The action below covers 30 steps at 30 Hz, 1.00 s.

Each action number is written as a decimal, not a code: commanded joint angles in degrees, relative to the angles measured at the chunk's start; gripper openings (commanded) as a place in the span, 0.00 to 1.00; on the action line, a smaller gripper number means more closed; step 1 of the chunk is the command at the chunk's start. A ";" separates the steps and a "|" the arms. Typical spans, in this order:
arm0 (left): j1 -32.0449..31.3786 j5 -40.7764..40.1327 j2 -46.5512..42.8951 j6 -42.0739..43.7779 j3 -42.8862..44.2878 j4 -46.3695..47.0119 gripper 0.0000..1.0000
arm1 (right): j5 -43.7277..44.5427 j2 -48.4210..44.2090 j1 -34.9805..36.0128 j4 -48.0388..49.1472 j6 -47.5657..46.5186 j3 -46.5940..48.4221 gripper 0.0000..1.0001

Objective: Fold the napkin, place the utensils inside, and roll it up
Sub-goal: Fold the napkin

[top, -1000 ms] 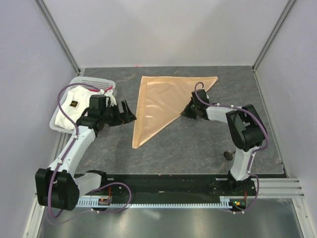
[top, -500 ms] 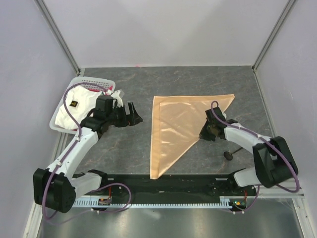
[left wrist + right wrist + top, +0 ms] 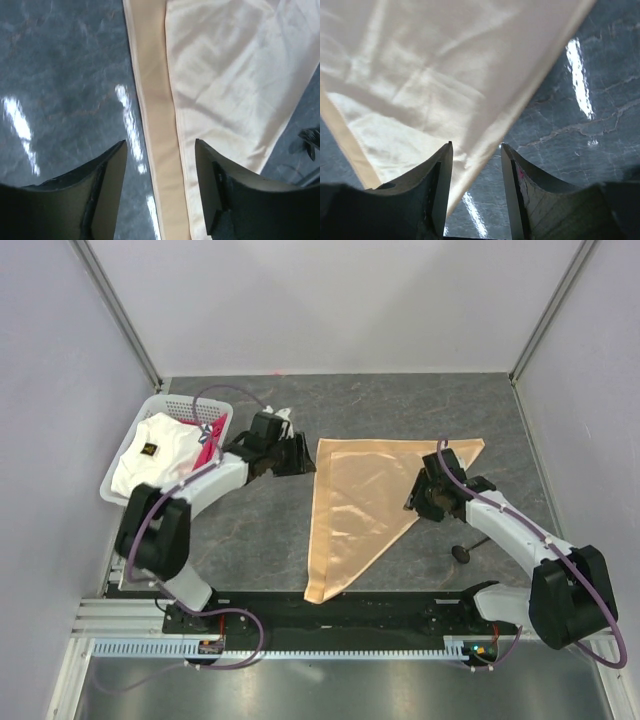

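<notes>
Jaws parted on both arms, nothing clamped in either. Left gripper (image 3: 298, 452) hangs at the top-left corner of the napkin (image 3: 360, 500). In the left wrist view the left gripper (image 3: 160, 145) straddles the napkin's long left edge, one finger over bare table (image 3: 60, 75) and the other finger over cloth. The left tips do not touch the surface.

Right gripper (image 3: 415, 500) sits at the napkin's slanted right edge, about halfway down it. In the right wrist view the right gripper (image 3: 476, 147) has a moderate gap, and the slanted edge of the napkin (image 3: 420, 75) runs through that gap, with cloth under one finger and table (image 3: 580, 110) under the other. The cloth lies flat there, not pinched.

The napkin is folded into a triangle, flat on the dark grey marbled table (image 3: 400, 405), centre-right. Its straight top edge runs left to right, its left edge runs down toward the arm bases, and its bottom point is near the front rail. The layers are not flush: in the left wrist view the napkin (image 3: 225, 75) shows a darker strip of lower layer sticking out along the left edge.

The utensil (image 3: 462, 552), a small black spoon, lies on the table right of the napkin, near the right forearm and apart from the cloth.

A white basket (image 3: 165, 402) is at far left, holding a white cloth (image 3: 150, 455) and a pink-red cloth (image 3: 210, 440), just behind the left arm.
</notes>
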 commanded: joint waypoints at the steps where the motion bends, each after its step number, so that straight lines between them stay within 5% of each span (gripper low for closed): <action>1: -0.98 0.97 11.79 5.72 11.64 5.61 0.53 | 1.11 -0.82 0.01 -0.33 -3.46 5.53 0.52; 10: -2.82 2.04 29.48 13.90 32.21 -1.06 0.49 | -1.35 1.99 -0.26 1.95 -4.79 7.29 0.51; 30: -4.58 -1.75 36.52 13.90 35.74 -2.39 0.40 | -6.19 3.22 -0.96 5.38 -3.82 4.12 0.50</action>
